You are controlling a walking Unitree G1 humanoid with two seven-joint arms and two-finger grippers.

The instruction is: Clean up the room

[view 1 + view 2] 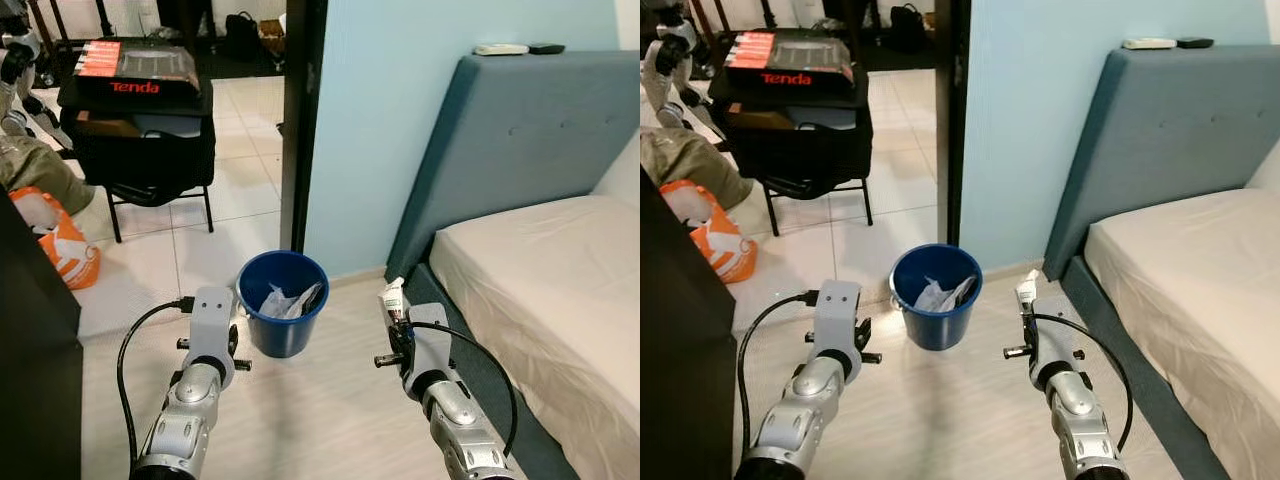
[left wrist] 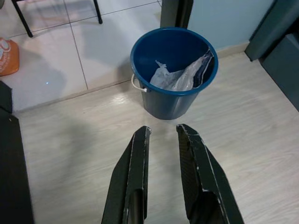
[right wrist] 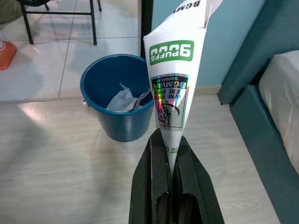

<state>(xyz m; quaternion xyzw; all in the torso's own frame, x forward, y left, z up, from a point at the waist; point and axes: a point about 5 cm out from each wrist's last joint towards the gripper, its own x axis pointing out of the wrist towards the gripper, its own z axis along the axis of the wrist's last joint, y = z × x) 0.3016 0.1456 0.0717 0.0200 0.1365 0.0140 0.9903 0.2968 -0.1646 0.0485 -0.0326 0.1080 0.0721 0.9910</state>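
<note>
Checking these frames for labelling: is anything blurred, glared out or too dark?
Eye views sharp; the black panel at left is featureless dark. Left wrist view: soft glare on the floor by the blue bucket. Right wrist view: box print legible.

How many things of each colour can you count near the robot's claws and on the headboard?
Blue: 1, the bucket.
White: 2, the small box in the right claw, the remote on the headboard.
Black: 1, the second remote.
Total: 4.
</note>
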